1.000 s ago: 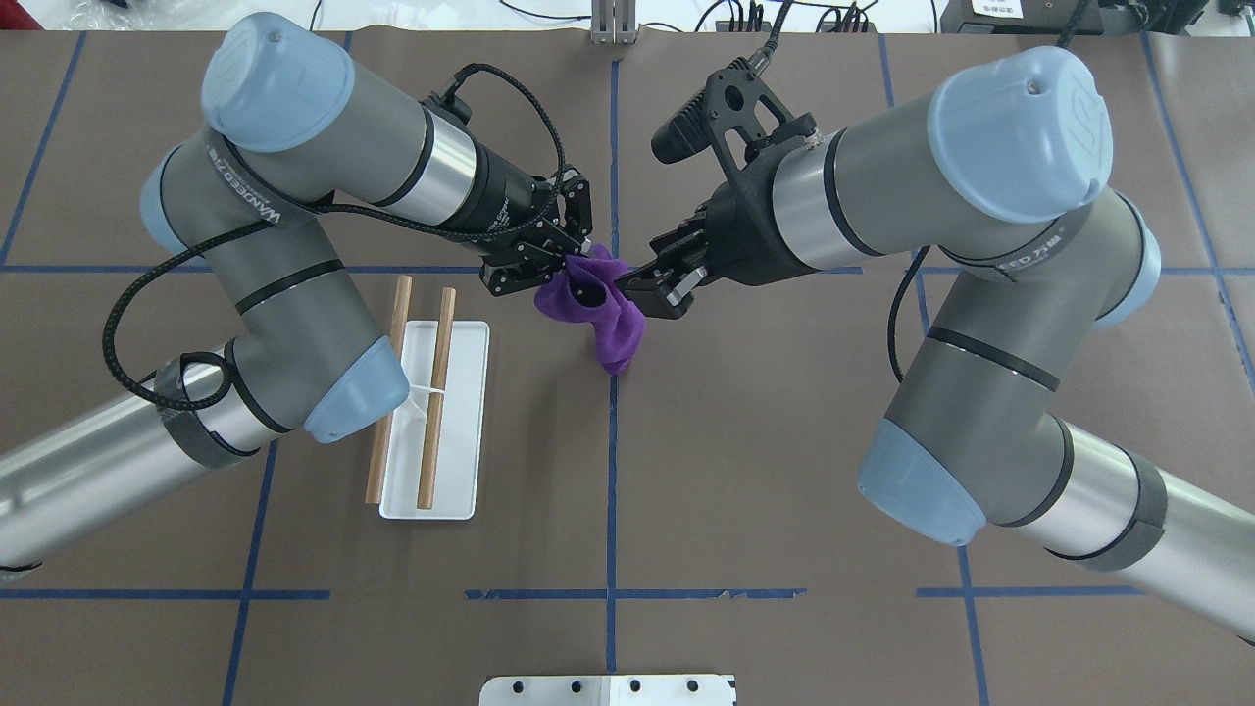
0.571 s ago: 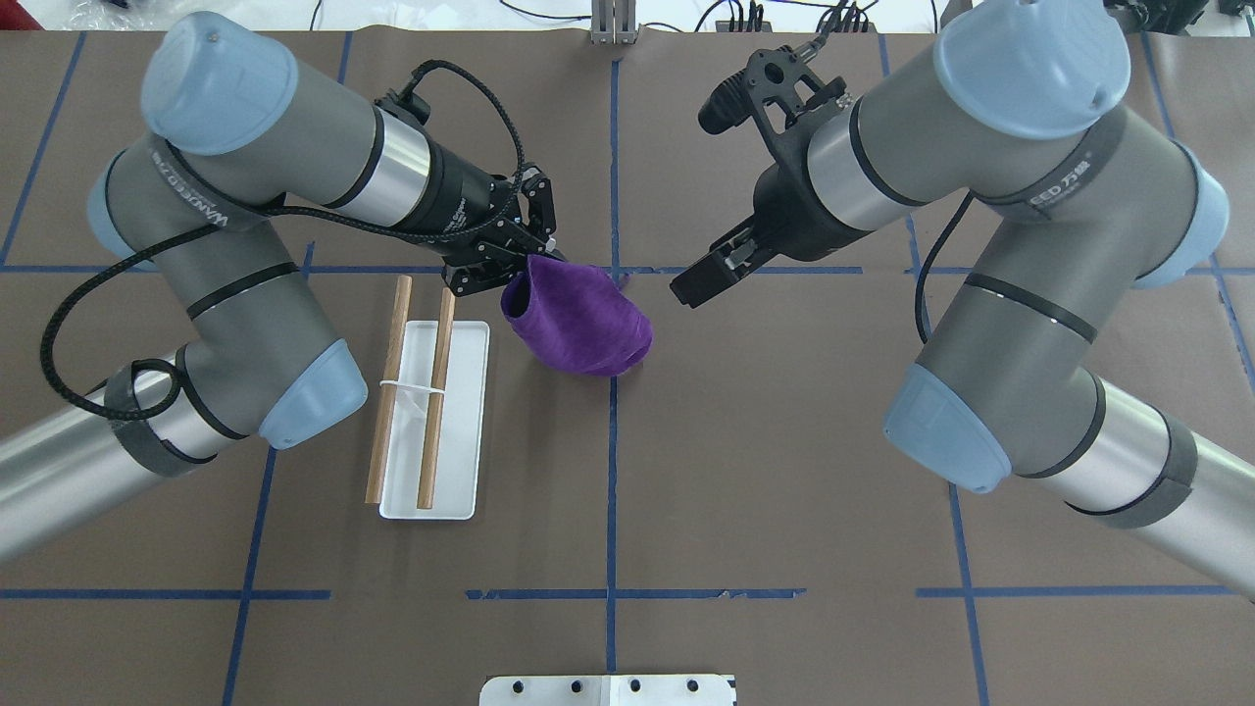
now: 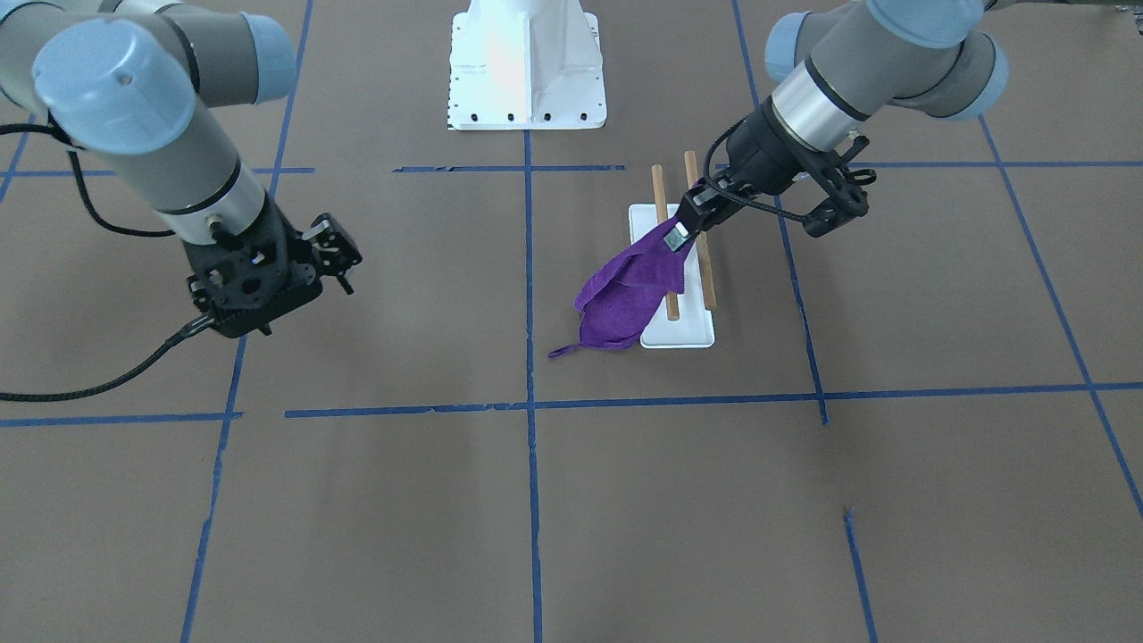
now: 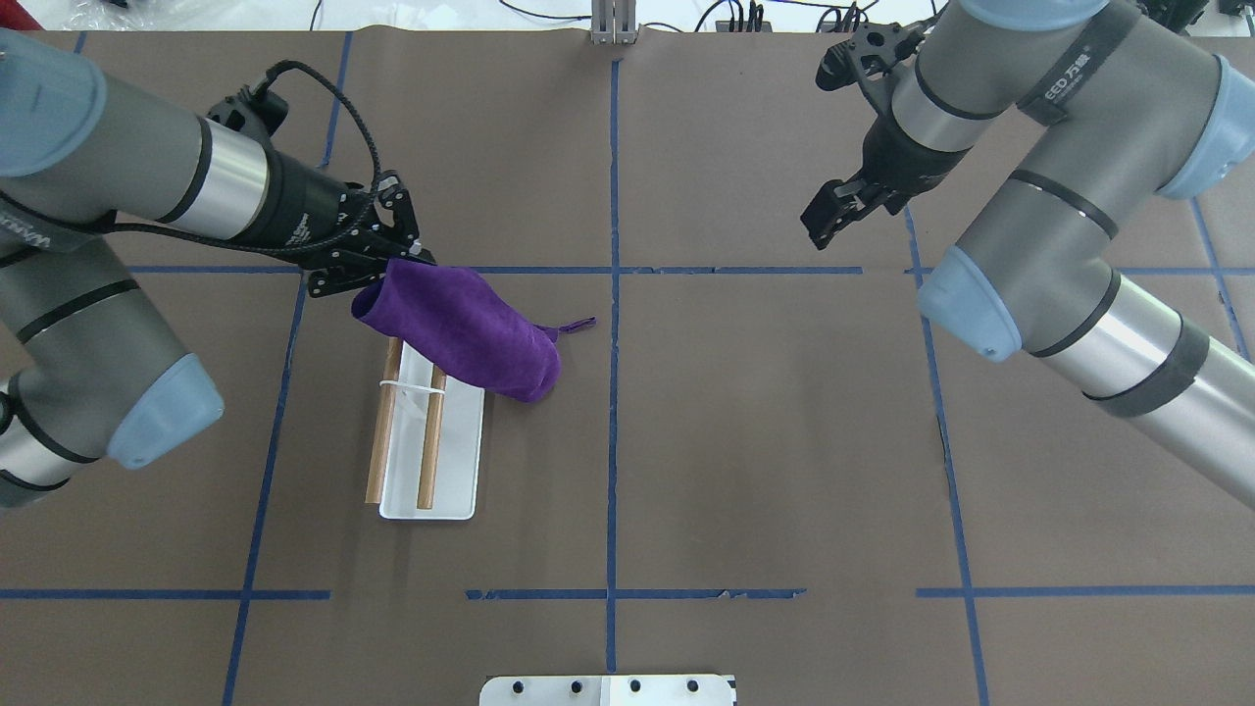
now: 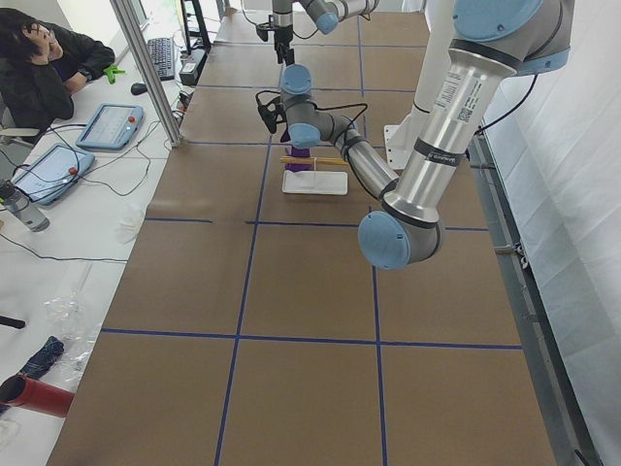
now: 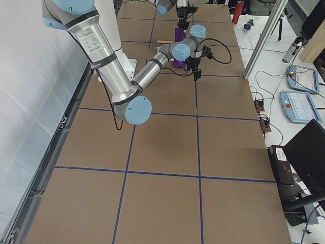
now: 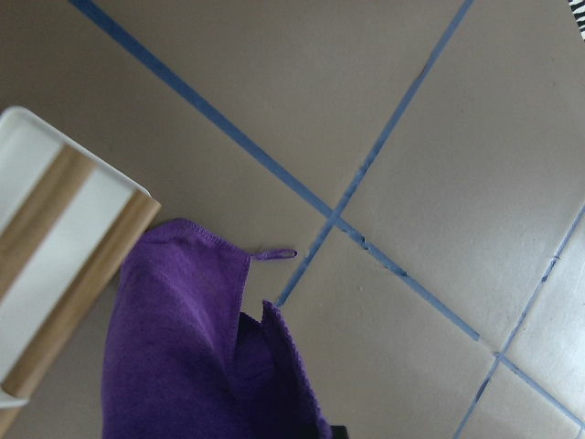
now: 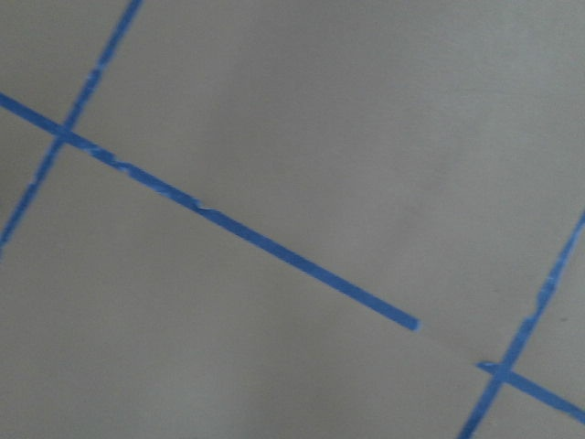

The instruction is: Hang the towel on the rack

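The left gripper (image 4: 384,267) is closed on one upper corner of the purple terry-cloth towel (image 4: 461,331) and holds that corner raised above the table. From the pinched corner the towel hangs slantwise toward the middle of the brown paper-covered table (image 4: 745,471). Its small hanging loop (image 4: 574,325) trails at the lower end, next to the blue tape line (image 4: 613,441) that runs from the robot's edge to the far edge. Whether that lower end touches the surface cannot be confirmed. The rack (image 4: 457,461), a flat white rectangular base carrying two parallel light-brown wooden dowels (image 4: 427,461), stands in the robot's-left half of the table, roughly midway between the robot's edge and the far edge. Its long side runs between those two edges. In the overhead view the towel covers the far ends of both dowels and spills past the rack's inner long side. Whether the cloth rests on the dowels or merely passes above them cannot be determined. The right gripper (image 4: 822,218) hangs over bare table toward the far right corner, well apart from towel and rack. It holds nothing, and its jaws stand wide open. The right wrist view shows only table surface and tape.
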You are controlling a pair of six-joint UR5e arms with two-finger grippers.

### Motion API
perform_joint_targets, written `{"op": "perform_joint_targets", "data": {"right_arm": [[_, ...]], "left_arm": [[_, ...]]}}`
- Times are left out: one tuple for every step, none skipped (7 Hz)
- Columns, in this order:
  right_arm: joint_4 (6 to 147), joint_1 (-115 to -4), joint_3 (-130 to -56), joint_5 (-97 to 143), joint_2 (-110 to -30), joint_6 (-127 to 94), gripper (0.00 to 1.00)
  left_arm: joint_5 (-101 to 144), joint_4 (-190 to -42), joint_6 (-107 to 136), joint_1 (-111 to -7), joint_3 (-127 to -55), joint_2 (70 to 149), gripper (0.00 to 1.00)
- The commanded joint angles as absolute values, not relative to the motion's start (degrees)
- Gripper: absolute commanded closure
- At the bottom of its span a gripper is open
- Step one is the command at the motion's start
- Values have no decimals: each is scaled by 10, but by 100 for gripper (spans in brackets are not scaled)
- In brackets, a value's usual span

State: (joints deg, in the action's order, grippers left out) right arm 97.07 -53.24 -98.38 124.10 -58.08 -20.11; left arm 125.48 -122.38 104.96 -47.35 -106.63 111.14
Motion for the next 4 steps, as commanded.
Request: {"op": "perform_joint_targets", "data": {"right_arm": [[973, -607, -894, 1242, -595, -39, 0], [973, -634, -890, 1243, -616, 11, 0], [975, -654, -889, 1243, -627, 53, 0], [975, -663, -889, 1243, -634, 61, 0]], "left_arm": [[1251, -1226, 952, -482, -1070, 1029, 100], [1248, -1226, 934, -487, -1065, 1020, 100], [1248, -1226, 921, -495, -1064, 1008, 100], [1248, -1228, 880, -501, -1064, 988, 100]]}}
